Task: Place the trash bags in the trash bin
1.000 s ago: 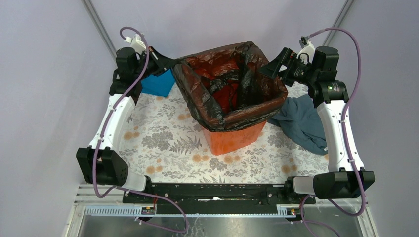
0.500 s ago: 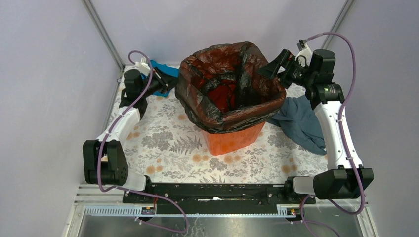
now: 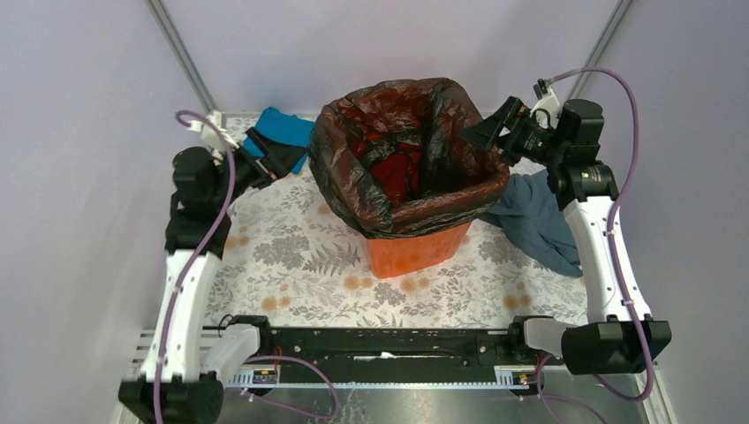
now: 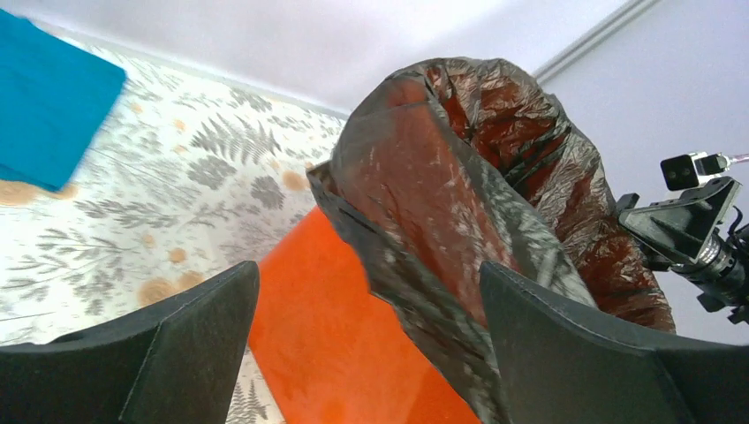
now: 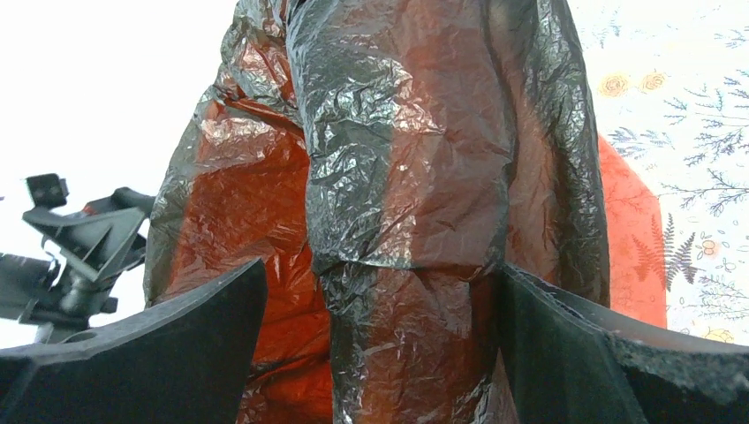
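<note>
Hovering on either side of the bin, I hold both pairs of jaws spread wide and empty. The bin stands upright in the middle of the desk, and the bag lines it. Its black film is folded out over the whole rim and hangs partway down the outer walls, leaving the orange base bare. Inside, the film lies crumpled in folds. My left jaws are off the bin's left side, apart from the bag, by the near edge of a teal cloth that lies at the desk's far left corner. My right jaws are at the bin's far right corner, with the film right in front of them; I cannot tell whether they touch it. A grey-blue cloth lies bunched on the desk just beside the bin, on its right.
</note>
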{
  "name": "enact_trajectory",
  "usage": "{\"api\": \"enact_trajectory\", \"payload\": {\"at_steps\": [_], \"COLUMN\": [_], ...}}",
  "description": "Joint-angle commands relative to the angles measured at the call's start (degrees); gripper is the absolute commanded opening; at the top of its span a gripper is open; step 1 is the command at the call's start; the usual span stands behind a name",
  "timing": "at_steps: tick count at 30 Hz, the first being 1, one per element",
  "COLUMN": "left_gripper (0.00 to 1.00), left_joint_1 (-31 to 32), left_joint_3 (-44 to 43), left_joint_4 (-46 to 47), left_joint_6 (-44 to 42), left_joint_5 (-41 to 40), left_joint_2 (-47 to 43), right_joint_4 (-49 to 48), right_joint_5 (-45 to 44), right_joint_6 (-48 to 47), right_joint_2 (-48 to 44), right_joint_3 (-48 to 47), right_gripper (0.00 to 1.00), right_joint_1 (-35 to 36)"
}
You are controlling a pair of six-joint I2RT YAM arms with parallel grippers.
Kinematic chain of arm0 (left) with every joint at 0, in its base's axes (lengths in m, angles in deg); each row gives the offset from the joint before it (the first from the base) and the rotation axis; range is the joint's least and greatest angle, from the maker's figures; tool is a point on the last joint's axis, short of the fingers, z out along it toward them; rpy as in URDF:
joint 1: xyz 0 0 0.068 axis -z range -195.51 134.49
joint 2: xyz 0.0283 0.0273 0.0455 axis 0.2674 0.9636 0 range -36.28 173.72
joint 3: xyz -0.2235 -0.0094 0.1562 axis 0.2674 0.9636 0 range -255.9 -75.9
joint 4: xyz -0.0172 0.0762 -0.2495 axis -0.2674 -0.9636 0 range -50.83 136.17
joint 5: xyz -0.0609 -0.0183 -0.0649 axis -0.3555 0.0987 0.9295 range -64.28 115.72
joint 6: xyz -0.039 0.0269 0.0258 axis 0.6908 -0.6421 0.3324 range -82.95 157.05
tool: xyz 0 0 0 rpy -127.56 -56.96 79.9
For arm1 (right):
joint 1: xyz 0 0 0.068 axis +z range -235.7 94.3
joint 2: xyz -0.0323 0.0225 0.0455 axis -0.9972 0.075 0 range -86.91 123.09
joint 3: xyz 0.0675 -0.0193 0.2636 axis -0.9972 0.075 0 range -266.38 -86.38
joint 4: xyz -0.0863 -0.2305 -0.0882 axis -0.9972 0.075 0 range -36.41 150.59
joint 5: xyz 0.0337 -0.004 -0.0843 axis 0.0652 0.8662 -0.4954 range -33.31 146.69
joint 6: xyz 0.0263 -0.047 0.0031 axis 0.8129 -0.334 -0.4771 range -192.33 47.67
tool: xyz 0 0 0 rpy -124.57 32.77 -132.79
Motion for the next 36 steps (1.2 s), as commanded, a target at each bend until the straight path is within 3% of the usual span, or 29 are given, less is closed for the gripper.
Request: {"api": "enact_trajectory", "payload": {"at_steps": [1,4,6,9,15,20,24,27,31,34,36], "left_gripper": [0.99,0.99,0.99,0.96,0.99,0.96,0.65,0.48,0.38,0.36,0.35], "left_joint_1": [-0.2,-0.2,-0.2,0.2,3.2,11.7,15.8,16.0,16.0,15.6,14.2], "left_joint_3": [-3.9,-8.1,-8.1,-2.3,3.0,6.0,8.5,10.8,10.9,8.1,6.3], "left_joint_4": [-14.5,-18.4,-17.2,-7.7,-0.3,2.4,2.0,1.6,0.3,-3.4,-5.3], "left_joint_6": [-6.9,-8.4,-6.1,1.0,4.0,3.2,1.6,-0.2,-4.1,-8.1,-10.1], "left_joint_5": [-11.8,-10.4,-1.3,12.9,17.1,10.7,4.4,0.9,-4.1,-10.4,-13.6], "left_joint_2": [-4.8,-5.1,-3.8,-3.0,-3.0,-1.6,1.0,3.0,5.7,7.7,8.5], "right_joint_4": [-1.2,-1.0,-0.8,-0.8,-0.9,-0.7,-4.3,-7.6,-12.5,-23.1,-24.4], "right_joint_5": [3.0,3.4,3.4,3.3,4.0,4.1,4.1,0.6,-5.0,-6.2,-5.6], "right_joint_6": [0.0,-0.2,-0.4,-0.3,0.2,0.5,3.6,5.7,9.8,16.4,16.1], "right_joint_2": [-1.0,-1.1,-1.2,-1.7,-2.7,-3.7,-5.3,-6.9,-8.4,-10.6,-11.1], "right_joint_3": [0.6,0.6,0.7,0.9,2.1,3.4,7.2,11.5,17.5,24.0,24.4], "right_gripper": [1.00,1.00,1.00,1.00,1.00,1.00,0.97,0.96,0.97,0.99,1.00], "right_joint_1": [0.6,0.6,0.6,0.6,0.6,0.7,3.0,9.1,17.5,19.9,20.1]}}
